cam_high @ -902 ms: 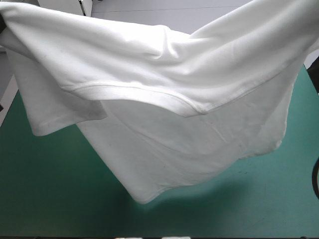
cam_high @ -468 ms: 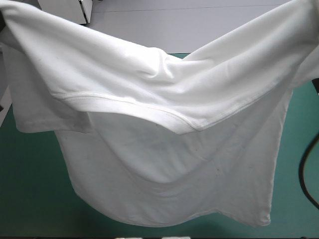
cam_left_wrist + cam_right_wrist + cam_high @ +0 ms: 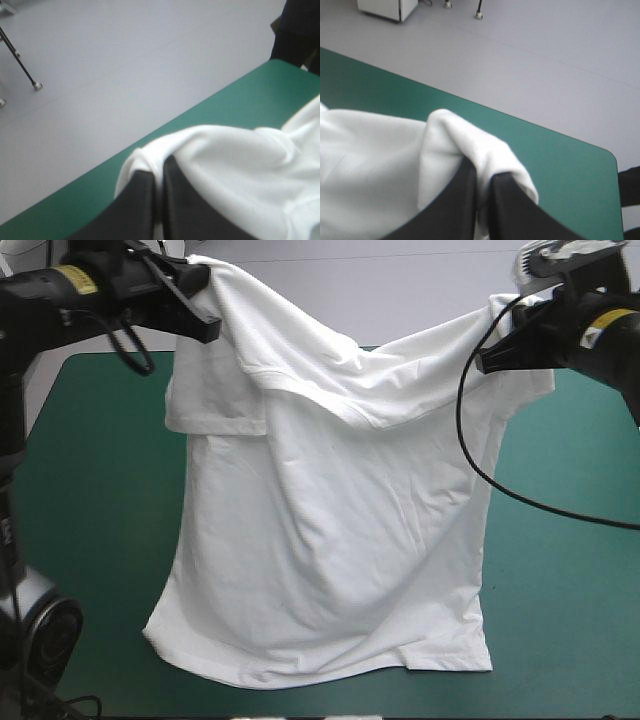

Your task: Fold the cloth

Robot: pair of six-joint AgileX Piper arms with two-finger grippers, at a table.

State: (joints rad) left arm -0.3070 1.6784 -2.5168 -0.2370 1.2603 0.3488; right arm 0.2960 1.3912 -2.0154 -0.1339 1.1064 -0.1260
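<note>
Now the T-shirt [image 3: 330, 540] hangs farther from the camera than just before, its hem lying on the teal-green tabletop [image 3: 90, 490] near the front edge. The left gripper [image 3: 205, 318] and right gripper [image 3: 492, 358] hold its shoulders up near the far edge, each pair of black fingers [image 3: 136, 205] pinching the white cloth.

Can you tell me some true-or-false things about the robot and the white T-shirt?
1. The left gripper and the right gripper both pinch the T-shirt. True.
2. The T-shirt is folded into a neat bundle. False: it hangs spread open from the two grippers, with its hem down by the table's near edge.
3. The table cover is teal-green. True.
4. The left gripper is wide open. False: it is shut on the T-shirt.
</note>
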